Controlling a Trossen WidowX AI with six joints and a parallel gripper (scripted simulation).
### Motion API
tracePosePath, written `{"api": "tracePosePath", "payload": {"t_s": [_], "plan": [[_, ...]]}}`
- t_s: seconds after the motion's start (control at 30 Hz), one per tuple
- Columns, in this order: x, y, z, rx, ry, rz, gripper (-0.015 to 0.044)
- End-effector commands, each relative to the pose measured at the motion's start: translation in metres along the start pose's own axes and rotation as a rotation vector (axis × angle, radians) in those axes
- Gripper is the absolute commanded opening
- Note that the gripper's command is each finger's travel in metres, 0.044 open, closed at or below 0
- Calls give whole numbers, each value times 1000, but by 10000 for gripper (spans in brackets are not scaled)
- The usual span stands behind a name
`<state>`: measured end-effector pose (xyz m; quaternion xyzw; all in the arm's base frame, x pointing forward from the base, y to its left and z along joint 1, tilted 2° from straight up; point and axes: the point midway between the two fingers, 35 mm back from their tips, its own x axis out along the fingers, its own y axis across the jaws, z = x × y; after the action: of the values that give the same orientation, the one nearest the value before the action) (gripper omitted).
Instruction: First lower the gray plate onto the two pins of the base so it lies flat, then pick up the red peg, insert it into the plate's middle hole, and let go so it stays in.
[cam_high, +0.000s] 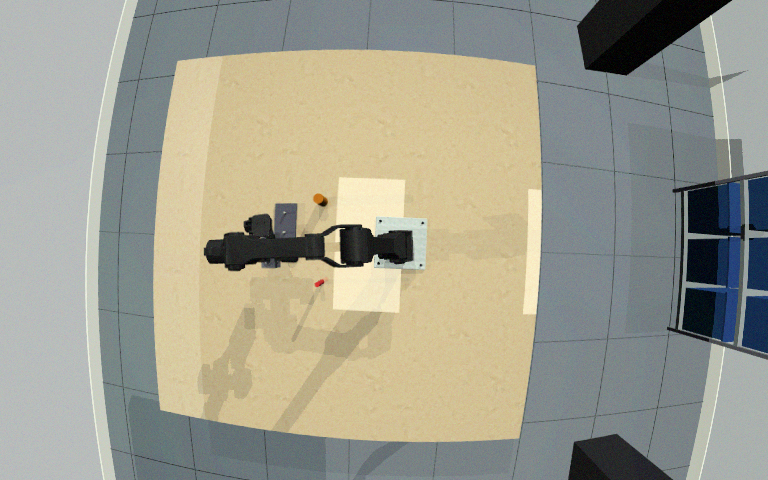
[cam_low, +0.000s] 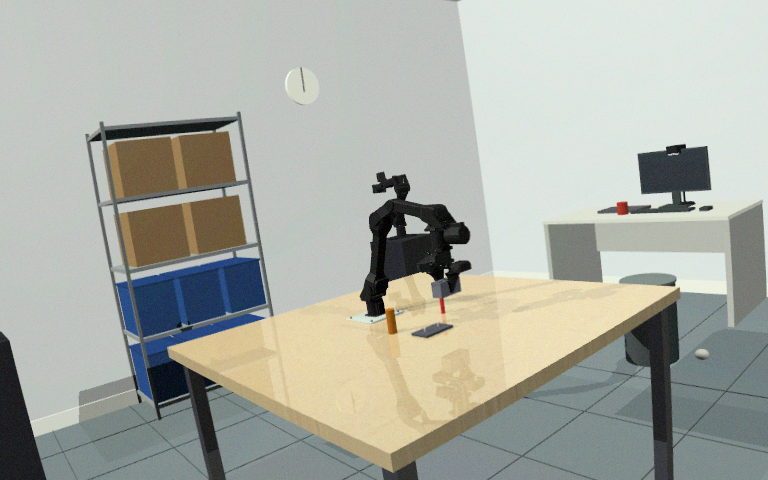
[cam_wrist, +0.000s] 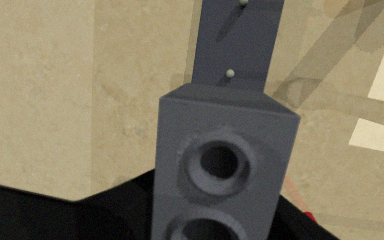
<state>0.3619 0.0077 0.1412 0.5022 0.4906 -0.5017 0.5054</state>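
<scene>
My gripper (cam_low: 446, 283) (cam_wrist: 211, 176) is shut on the gray plate (cam_high: 270, 263) (cam_low: 437, 289) (cam_wrist: 172, 130), a thick block held in the air above the table. Two of its round holes show in the wrist view; the rest is cut off. The dark base (cam_high: 289, 222) (cam_low: 431, 330) (cam_wrist: 235, 40) lies flat on the table, with two upright pins, one near pin (cam_wrist: 230, 73) and one far pin (cam_wrist: 243, 3). In the wrist view the plate covers the base's near end. The red peg (cam_high: 319, 283) (cam_low: 442, 306) (cam_wrist: 310, 217) stands upright on the table, apart from the base.
An orange cylinder (cam_high: 320, 199) (cam_low: 391, 320) stands upright beside the base, on the side towards the arm's mount. The arm's pale mounting plate (cam_high: 419, 237) (cam_low: 362, 318) lies on the wooden table (cam_high: 453, 141) (cam_low: 317, 362). In the top view the arm hides the base's near end.
</scene>
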Motion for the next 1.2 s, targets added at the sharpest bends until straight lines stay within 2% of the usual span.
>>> {"api": "tracePosePath", "payload": {"t_s": [0.0, 0.83, 1.17], "plan": [[5, 1, 10, 1, -4, 1, 0], [45, -7, 81, 27, -12, 0, 0], [47, -7, 82, 27, -12, 0, 0]]}}
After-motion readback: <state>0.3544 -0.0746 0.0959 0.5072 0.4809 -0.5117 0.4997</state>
